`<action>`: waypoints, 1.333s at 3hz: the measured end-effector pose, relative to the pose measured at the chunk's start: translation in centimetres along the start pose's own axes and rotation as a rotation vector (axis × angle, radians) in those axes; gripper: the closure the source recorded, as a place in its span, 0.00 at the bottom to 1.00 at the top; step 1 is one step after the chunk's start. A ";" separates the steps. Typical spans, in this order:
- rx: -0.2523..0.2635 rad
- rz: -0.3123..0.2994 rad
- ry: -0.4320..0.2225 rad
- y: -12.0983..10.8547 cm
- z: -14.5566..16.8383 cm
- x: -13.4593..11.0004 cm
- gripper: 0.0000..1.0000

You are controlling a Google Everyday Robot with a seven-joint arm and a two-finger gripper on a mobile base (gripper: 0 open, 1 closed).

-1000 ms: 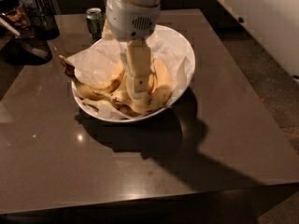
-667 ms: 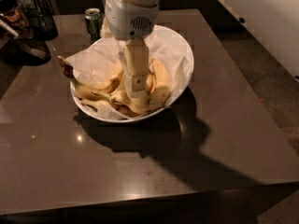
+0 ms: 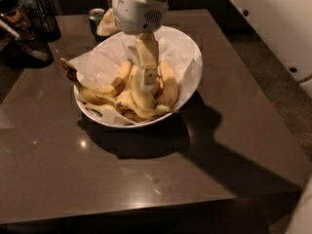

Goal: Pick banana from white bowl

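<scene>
Heaped bananas (image 3: pixel 168 89) inside the white bowl (image 3: pixel 192 43), on crumpled paper (image 3: pixel 97 65). Straight down into the bowl's middle, among the fruit: the gripper (image 3: pixel 146 94), its grip open. Behind the bowl, a green can (image 3: pixel 96 17). Beneath the bowl, a dark table (image 3: pixel 146 169).
</scene>
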State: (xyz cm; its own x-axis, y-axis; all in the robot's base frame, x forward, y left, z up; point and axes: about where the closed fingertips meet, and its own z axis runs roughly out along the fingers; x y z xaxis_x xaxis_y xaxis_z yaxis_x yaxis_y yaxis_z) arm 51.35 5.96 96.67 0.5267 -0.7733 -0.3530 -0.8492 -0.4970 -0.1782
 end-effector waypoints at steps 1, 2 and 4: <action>0.031 -0.173 -0.013 -3.0 -1.2 -0.7 0.00; 0.073 -0.209 -0.021 -4.2 -1.5 -1.2 0.00; 0.084 -0.170 -0.134 -3.2 1.6 -0.3 0.00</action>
State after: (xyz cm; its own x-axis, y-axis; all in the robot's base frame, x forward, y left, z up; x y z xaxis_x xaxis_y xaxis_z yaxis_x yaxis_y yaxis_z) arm 53.80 8.44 95.88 0.6573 -0.6194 -0.4293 -0.7520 -0.5765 -0.3196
